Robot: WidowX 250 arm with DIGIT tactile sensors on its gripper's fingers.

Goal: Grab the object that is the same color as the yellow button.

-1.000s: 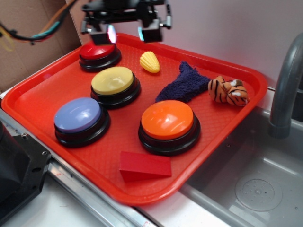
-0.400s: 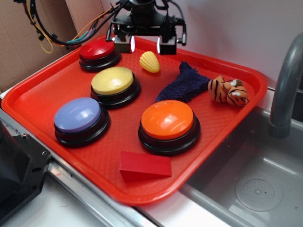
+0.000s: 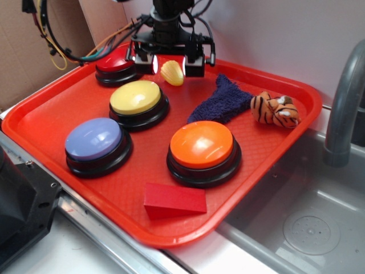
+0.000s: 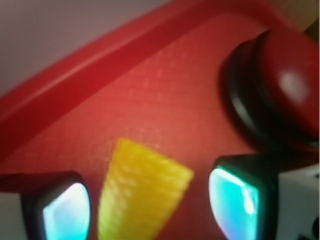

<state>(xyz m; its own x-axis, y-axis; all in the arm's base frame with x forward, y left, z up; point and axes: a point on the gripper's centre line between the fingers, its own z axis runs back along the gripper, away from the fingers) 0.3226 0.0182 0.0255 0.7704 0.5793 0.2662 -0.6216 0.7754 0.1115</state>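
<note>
Straddling the small yellow toy corn cob (image 3: 172, 72) at the far end of the red tray (image 3: 51, 108), the tool (image 3: 170, 64) hangs with its fingers spread, one pad on each side of the cob and neither seeming to touch it. The grasp looks lined up but not yet made; judging by this, the next move is to settle lower if needed and squeeze evenly on the ridged sides. The arm reaches down at a tilt from above, between the red button (image 3: 118, 64) and the dark blue cloth (image 3: 225, 100), behind the yellow button (image 3: 137, 98).

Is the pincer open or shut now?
Open. The pincer has its two fingers on either side of the yellow corn, with gaps visible.
</note>
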